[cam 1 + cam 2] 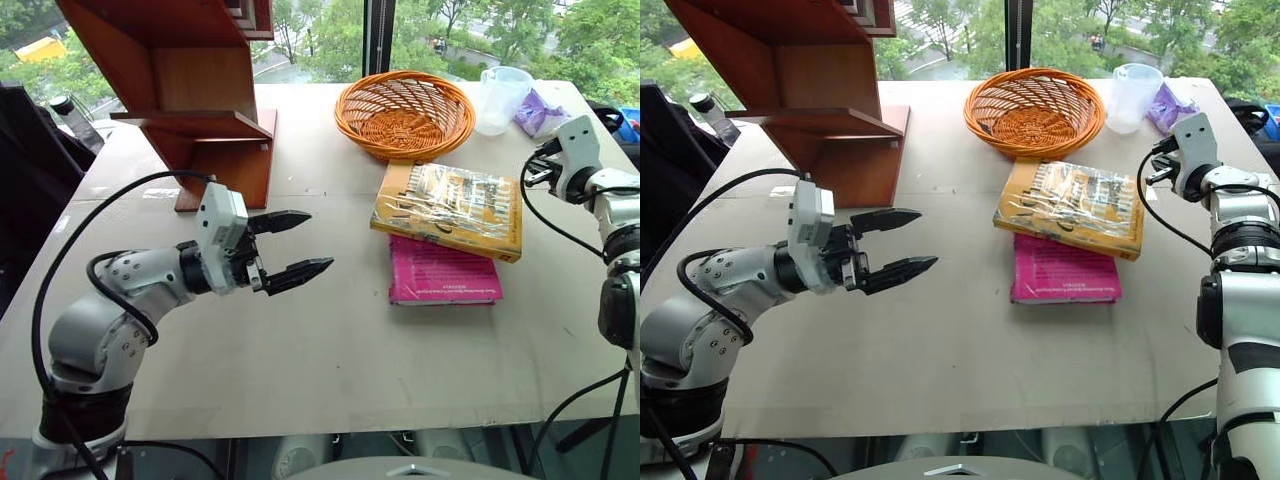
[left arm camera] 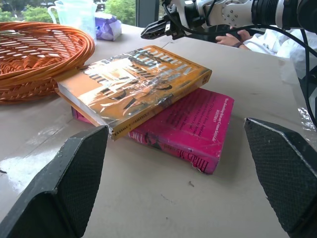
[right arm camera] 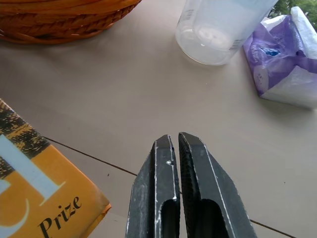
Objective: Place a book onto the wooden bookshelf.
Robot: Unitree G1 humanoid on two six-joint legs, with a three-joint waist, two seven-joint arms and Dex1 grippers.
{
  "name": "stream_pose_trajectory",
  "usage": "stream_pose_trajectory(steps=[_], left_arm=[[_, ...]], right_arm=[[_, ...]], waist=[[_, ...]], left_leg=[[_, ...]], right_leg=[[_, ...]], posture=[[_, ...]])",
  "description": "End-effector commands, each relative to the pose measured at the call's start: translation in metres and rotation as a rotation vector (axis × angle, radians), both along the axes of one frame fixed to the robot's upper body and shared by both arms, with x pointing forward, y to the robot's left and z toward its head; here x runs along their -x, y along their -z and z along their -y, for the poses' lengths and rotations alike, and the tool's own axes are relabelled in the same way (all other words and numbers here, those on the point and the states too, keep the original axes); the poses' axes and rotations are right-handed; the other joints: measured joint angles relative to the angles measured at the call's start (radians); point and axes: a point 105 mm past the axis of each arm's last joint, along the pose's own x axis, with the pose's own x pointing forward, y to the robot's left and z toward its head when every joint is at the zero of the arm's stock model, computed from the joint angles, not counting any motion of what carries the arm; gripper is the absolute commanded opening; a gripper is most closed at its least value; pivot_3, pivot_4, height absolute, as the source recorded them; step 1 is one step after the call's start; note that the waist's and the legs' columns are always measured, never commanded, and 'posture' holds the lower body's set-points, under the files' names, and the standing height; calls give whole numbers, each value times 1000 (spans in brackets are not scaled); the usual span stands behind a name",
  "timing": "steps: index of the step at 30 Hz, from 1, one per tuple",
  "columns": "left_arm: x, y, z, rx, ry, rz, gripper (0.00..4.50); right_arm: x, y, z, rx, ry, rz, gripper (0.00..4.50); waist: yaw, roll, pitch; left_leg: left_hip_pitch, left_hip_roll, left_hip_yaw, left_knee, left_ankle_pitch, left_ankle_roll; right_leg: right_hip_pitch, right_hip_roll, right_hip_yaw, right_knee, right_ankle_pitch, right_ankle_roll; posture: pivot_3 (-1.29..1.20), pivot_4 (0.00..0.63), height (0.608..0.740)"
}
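Observation:
The book (image 1: 448, 210), yellow-orange in glossy wrap, lies flat and askew on top of a pink book (image 1: 445, 272) at the table's middle right. The wooden bookshelf (image 1: 190, 90) stands at the far left of the table. My left gripper (image 1: 320, 240) hovers open above the table, left of the books and pointing at them, with nothing between its fingers (image 2: 74, 173). My right gripper (image 3: 171, 139) is shut and empty. It hangs over the table just past the book's far right corner (image 3: 49, 198), near the cup.
An orange wicker basket (image 1: 405, 112) sits behind the books. A clear plastic cup (image 1: 500, 98) and a purple packet (image 1: 540, 110) stand at the far right. A person's hand (image 2: 233, 38) rests beyond the table's right edge. Black cables trail from both arms.

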Motion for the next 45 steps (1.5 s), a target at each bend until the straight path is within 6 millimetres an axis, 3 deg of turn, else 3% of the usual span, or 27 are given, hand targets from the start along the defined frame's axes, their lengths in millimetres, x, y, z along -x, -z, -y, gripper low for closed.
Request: stream_pose_trajectory(steps=[1, 8, 14, 21, 24, 29, 34, 38, 45], left_arm=[[7, -7, 2, 1, 0, 40, 4500], [11, 0, 4, 10, -31, 28, 4500], [12, 4, 2, 8, -47, 19, 4500], [12, 6, 4, 9, -44, 11, 4500], [12, 7, 4, 8, -41, 9, 4500], [12, 6, 6, 8, -26, 4, 4500], [12, 7, 6, 8, -18, 0, 4500], [11, 7, 7, 6, -7, -2, 4500], [10, 7, 6, 2, -5, -5, 4500]], right_arm=[[-5, -20, -26, 26, -134, 25, 31], [2, 0, -67, 64, -380, -111, 31], [8, 6, -74, 70, -448, -169, 31], [11, -3, -74, 48, -482, -173, 31], [8, -15, -66, 40, -434, -111, 31], [5, -38, -20, 74, -226, -18, 31], [16, -25, 14, 209, -141, -79, 31], [20, -4, 13, 185, -167, -142, 31], [25, 21, -20, 95, -335, -216, 31]], waist=[[-1, 0, 0], [0, 0, 0], [-1, 0, 0], [-1, 0, 0], [-1, 0, 0], [6, 0, 0], [-1, 0, 0], [-5, 0, 0], [-3, 0, 0]], left_leg=[[1, 0, 0, 0, 0, 0], [1, 2, -1, -1, 0, 0], [2, 2, -1, 0, 0, 0], [2, 2, -1, -1, 0, 0], [2, 2, -1, -1, 0, 0], [0, 1, -1, -1, 0, -1], [1, 0, 0, -1, 0, 0], [1, 1, 1, -1, 0, 0], [2, 2, 1, -1, 0, 0]], right_leg=[[0, 0, 1, 1, 0, 0], [0, 2, 2, 2, 0, -1], [0, 2, 2, 2, 1, -1], [0, 1, 2, 2, 1, -1], [0, 2, 2, 2, 1, -1], [-1, 0, 2, 2, 1, -1], [-1, -1, 2, 1, 1, -1], [-1, 0, 3, 1, 1, -1], [-1, 1, 3, 2, 1, -1]], posture=[[0, 150, 740], [0, 150, 740], [0, 150, 740], [0, 150, 740], [0, 150, 740], [0, 150, 740], [0, 150, 740], [0, 150, 740], [0, 150, 740]])
